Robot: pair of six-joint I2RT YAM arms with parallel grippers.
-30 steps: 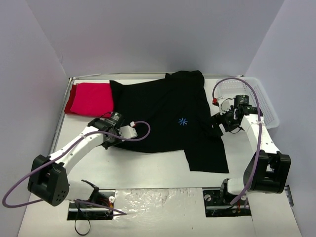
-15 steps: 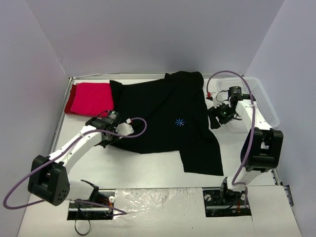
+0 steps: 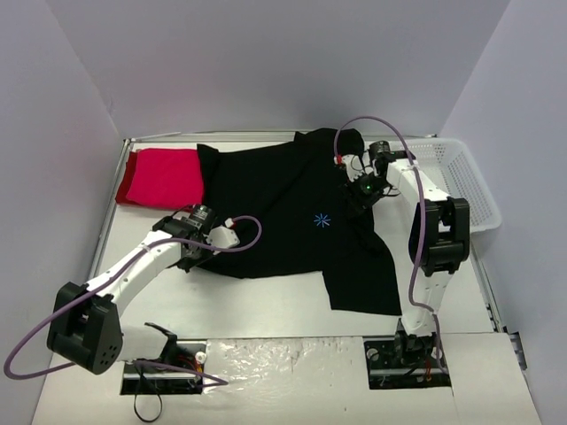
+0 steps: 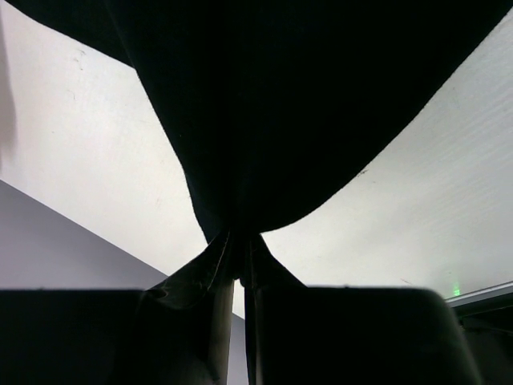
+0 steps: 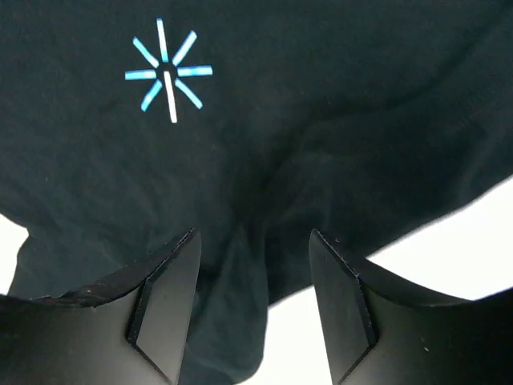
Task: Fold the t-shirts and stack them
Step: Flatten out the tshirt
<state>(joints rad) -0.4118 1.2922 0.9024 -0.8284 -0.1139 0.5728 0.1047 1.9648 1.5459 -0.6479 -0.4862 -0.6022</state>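
Note:
The black t-shirt [image 3: 283, 208] lies spread across the middle of the table, its blue starburst [image 3: 324, 220] facing up. Folded at the back left is the red t-shirt [image 3: 161, 176]. My left gripper [image 3: 193, 255] is shut on the black shirt's left lower edge; the left wrist view shows the cloth [image 4: 264, 120] bunched between the shut fingers of that gripper [image 4: 238, 277]. My right gripper [image 3: 357, 197] hovers over the shirt's right side. In the right wrist view this gripper [image 5: 252, 261] is open, with a raised fold of black cloth [image 5: 240, 321] between its fingers and the starburst [image 5: 167, 70] beyond.
A white mesh basket [image 3: 462, 181] stands at the right edge, behind the right arm. The white table [image 3: 266, 305] shows bare in front of the shirt. Grey walls close in the back and both sides.
My right arm has swung left from beside the basket to over the shirt's upper right, its jaws narrowing. The left gripper has stayed in about the same place, still holding the hem.

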